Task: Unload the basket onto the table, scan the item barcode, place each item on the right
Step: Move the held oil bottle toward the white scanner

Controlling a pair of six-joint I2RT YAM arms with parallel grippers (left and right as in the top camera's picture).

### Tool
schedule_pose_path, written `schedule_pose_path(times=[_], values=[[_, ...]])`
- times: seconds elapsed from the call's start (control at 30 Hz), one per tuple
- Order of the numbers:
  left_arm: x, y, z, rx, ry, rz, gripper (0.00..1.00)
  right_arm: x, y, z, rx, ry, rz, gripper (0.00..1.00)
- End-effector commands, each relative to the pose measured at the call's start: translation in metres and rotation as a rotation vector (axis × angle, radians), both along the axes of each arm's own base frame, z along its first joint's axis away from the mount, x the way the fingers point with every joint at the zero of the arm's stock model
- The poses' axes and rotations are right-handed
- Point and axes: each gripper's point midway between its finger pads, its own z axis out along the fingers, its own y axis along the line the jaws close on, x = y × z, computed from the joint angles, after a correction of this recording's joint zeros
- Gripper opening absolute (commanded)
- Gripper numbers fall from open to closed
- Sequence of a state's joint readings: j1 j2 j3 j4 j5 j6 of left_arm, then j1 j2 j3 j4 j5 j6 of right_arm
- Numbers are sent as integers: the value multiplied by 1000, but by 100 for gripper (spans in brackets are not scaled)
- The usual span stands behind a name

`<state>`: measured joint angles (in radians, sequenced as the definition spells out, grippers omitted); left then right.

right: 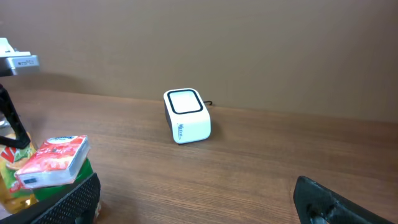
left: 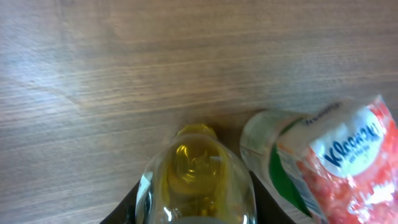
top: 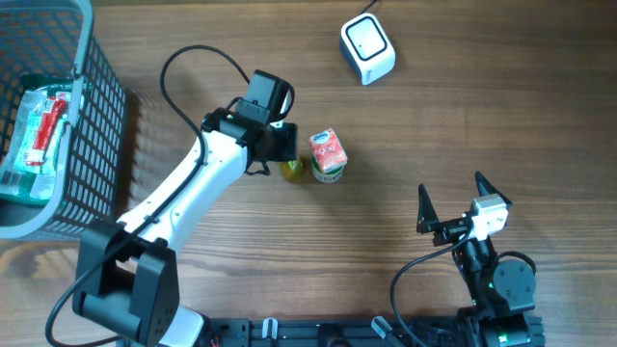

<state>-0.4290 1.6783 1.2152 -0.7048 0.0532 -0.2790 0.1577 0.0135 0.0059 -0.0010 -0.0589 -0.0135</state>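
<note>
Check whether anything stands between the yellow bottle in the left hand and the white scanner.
Yes: the can with the red tissue pack on top stands right beside the bottle, on the side toward the scanner. A level move could clip it; nothing else lies between.

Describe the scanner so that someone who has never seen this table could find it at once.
On the wooden table, look toward the far edge, well to the right of the wire basket. The scanner sits alone there, beyond the red tissue pack and the bottle. It is the only white, rounded box, with a dark-framed window on its face.
</note>
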Motion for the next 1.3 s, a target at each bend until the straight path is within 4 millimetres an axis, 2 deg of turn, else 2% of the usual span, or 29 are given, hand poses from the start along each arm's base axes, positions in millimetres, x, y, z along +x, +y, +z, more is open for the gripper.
schedule_pose_path(times=[0.0, 0.57, 0.87, 1.27], values=[[-7, -12, 10, -39, -8, -15, 21, 0, -3, 2, -9, -12, -14, 100], [-15, -45, 14, -60, -43, -96, 21, 0, -3, 2, -9, -12, -14, 100], [-22, -72, 10, -72, -60, -162, 21, 0, -3, 2, -9, -12, -14, 100], [-40, -116, 19, -113, -114, -274, 22, 0, -3, 2, -8, -12, -14, 100]])
